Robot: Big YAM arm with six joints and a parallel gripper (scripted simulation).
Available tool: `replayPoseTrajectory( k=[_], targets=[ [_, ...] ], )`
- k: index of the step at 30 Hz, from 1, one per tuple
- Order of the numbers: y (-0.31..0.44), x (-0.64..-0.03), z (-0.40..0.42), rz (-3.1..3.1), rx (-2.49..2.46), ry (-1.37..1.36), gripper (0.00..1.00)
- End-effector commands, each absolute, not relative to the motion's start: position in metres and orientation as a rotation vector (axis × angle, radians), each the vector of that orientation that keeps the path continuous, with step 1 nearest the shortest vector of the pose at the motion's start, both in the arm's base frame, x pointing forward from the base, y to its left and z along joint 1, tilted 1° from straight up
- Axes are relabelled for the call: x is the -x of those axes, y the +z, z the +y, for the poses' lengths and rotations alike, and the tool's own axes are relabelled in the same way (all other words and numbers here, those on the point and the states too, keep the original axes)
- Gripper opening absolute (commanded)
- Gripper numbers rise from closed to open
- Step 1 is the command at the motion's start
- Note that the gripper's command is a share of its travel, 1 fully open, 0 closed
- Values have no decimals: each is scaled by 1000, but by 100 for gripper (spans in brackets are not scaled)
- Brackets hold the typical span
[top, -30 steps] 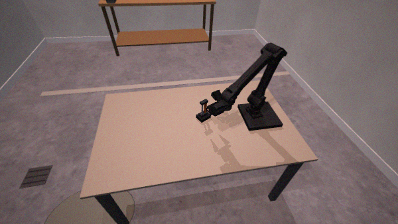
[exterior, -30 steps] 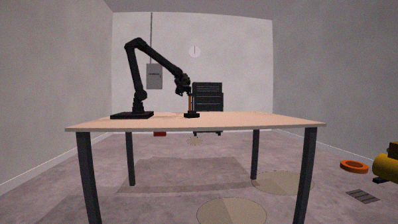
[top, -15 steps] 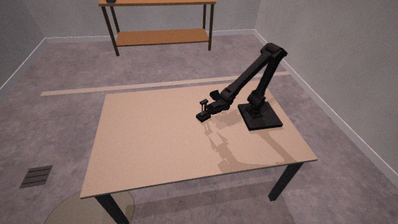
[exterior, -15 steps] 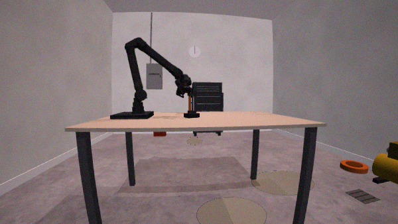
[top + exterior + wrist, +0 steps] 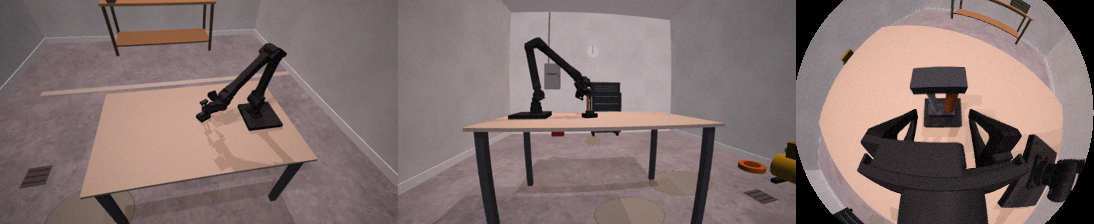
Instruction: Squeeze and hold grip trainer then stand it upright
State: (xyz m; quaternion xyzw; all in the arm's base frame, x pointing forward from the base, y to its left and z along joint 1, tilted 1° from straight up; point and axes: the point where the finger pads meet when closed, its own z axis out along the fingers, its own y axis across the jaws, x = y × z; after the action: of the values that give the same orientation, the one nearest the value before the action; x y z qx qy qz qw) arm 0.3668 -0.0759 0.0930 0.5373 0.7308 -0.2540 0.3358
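Observation:
The grip trainer [image 5: 203, 112] stands upright on the table: a black base, a black top cap and upright bars between them, one of them orange. It also shows in the exterior view [image 5: 588, 106] and in the wrist view [image 5: 943, 99]. My gripper [image 5: 943, 112] is open and empty. Its two black fingers stand on either side of the trainer's base in the wrist view, just short of the bars. In the top view the gripper [image 5: 212, 103] is right beside the trainer, slightly above the table.
The arm's black base plate [image 5: 259, 115] sits on the table to the right of the trainer. A wooden shelf table [image 5: 159, 23] stands at the far wall. A black cabinet [image 5: 605, 97] stands behind the table in the exterior view.

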Motion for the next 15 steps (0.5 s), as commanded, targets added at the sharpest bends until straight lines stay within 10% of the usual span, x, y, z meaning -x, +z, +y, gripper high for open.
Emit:
replayPoseTrajectory(
  k=[1, 15],
  targets=[
    [84, -370, -84, 1920, -1391, -676, 76],
    [70, -374, -100, 1919, -1391, -675, 76]
  ],
)
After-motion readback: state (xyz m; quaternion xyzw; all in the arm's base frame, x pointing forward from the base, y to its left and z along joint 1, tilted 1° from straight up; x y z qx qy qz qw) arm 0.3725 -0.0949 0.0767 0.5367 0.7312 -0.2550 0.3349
